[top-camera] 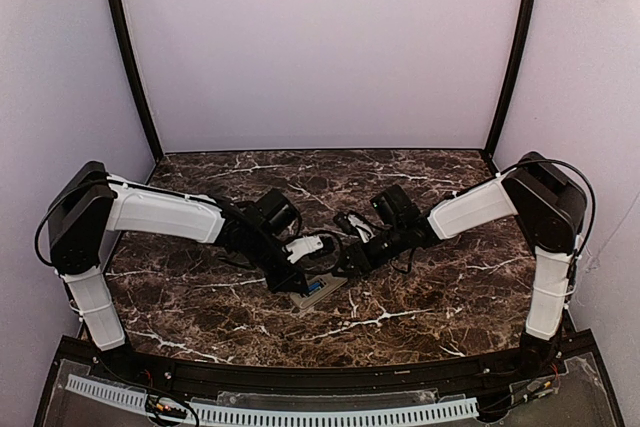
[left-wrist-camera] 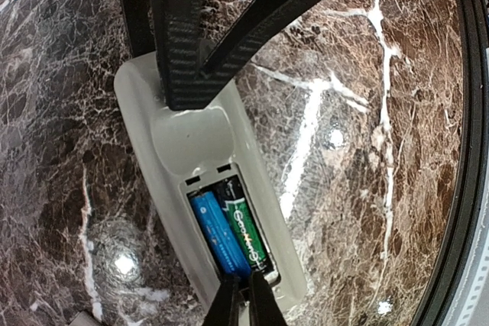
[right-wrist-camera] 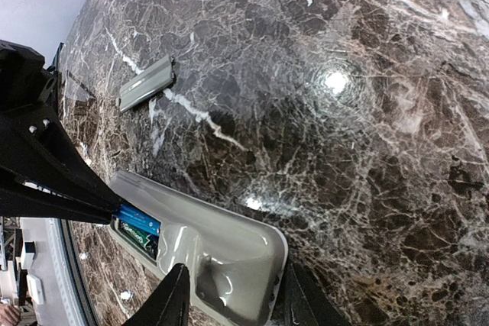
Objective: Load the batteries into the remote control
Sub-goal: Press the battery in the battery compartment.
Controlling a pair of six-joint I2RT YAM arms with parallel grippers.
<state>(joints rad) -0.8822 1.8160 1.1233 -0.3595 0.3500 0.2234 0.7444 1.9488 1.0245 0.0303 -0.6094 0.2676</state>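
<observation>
The remote control lies grey back up on the marble, its battery recess uncovered. Two batteries lie side by side in the recess, a blue one and a green-and-black one. My left gripper is shut, with its tips touching the near end of the recess at the batteries' ends and nothing between them. My right gripper is part open around the remote's other end, one finger on each long side. In the top view the remote sits between both grippers at the table's middle.
A small flat grey cover piece lies loose on the marble, well away from the remote. The left arm's black frame crowds the remote's battery end. The table's front rail runs close by.
</observation>
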